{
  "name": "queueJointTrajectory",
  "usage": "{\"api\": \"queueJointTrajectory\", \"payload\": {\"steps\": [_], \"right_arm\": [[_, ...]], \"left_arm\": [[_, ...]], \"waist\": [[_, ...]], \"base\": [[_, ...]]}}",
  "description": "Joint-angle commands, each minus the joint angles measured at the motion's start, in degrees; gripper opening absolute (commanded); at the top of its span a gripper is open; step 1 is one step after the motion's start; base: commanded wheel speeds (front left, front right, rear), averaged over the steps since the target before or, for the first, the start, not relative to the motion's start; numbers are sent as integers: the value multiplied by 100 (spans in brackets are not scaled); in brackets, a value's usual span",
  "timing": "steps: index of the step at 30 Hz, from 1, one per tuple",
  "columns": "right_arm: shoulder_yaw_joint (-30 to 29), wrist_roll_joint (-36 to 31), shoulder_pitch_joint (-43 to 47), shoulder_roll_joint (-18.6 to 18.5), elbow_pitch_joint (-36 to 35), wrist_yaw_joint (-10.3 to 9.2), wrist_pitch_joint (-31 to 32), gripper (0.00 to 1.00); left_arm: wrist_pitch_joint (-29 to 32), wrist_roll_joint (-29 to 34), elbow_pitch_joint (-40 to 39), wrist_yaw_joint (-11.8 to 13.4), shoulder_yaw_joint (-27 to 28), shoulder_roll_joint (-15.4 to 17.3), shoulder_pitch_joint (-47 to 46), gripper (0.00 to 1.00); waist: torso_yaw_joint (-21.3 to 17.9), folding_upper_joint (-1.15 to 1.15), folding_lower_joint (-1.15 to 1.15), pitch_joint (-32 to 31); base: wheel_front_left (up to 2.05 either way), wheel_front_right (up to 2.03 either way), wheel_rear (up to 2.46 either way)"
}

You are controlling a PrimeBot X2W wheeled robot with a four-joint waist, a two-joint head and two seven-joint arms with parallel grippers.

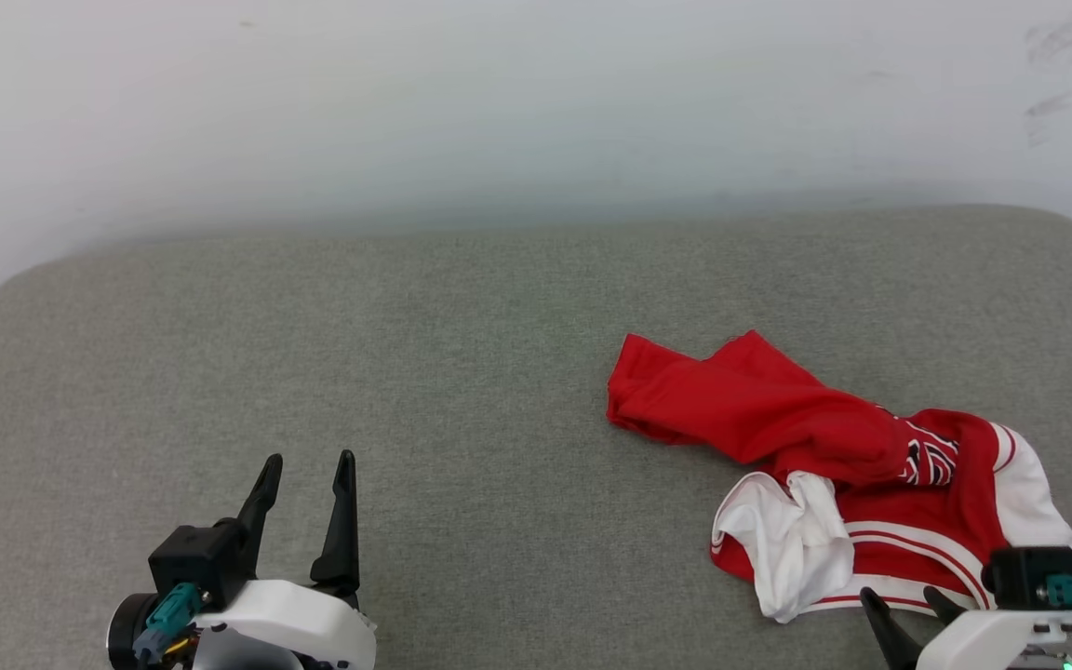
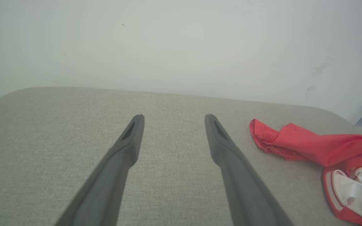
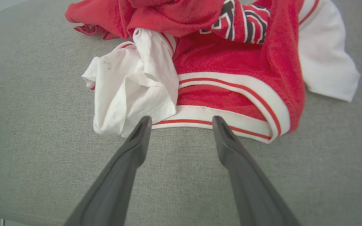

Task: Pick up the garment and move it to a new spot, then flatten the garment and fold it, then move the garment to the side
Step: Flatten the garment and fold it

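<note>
The garment [image 1: 834, 456] is a red jersey with white sleeves and striped trim, lying crumpled on the right side of the grey cushion; a bit of black, white-outlined lettering shows among the folds. My right gripper [image 1: 904, 596] stands open at its near edge, and in the right wrist view its fingertips [image 3: 145, 121] reach the striped trim of the garment [image 3: 225, 59] with nothing between them. At the lower left my left gripper [image 1: 308, 459] is open and empty, well apart from the garment [image 2: 322, 147], which lies to its right.
The grey cushion [image 1: 406, 372] spreads wide, bare to the left of the garment. A pale wall [image 1: 499, 102] rises right behind its far edge. The cushion's near edge [image 3: 17, 213] shows at the bottom left of the right wrist view.
</note>
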Motion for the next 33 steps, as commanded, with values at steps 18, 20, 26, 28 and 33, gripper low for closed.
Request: {"api": "queueJointTrajectory", "payload": {"steps": [18,20,26,28,33], "right_arm": [[939,527,-1532,-846,953,-4,541,0],[1059,532,-1624,-867,813,-4,511,0],[1740,688,-1999,-642,341,-4,530,0],[2076,782,-2149,-520,327,-4,537,0],[2811,1073,-2391,-250,703,-4,426,0]], "left_arm": [[-205,-17,205,-153,-56,-146,-531,100],[-222,-18,230,-160,-52,-159,-548,100],[-251,-6,279,-162,-34,-141,-606,100],[-255,4,285,-171,-54,-144,-655,100],[-248,12,334,-217,-96,-151,-768,100]], "waist": [[520,0,1,701],[535,0,1,722],[499,0,1,790],[483,0,1,823],[494,0,1,899]], "base": [[0,0,0],[0,0,0],[0,0,0],[0,0,0],[0,0,0]]}}
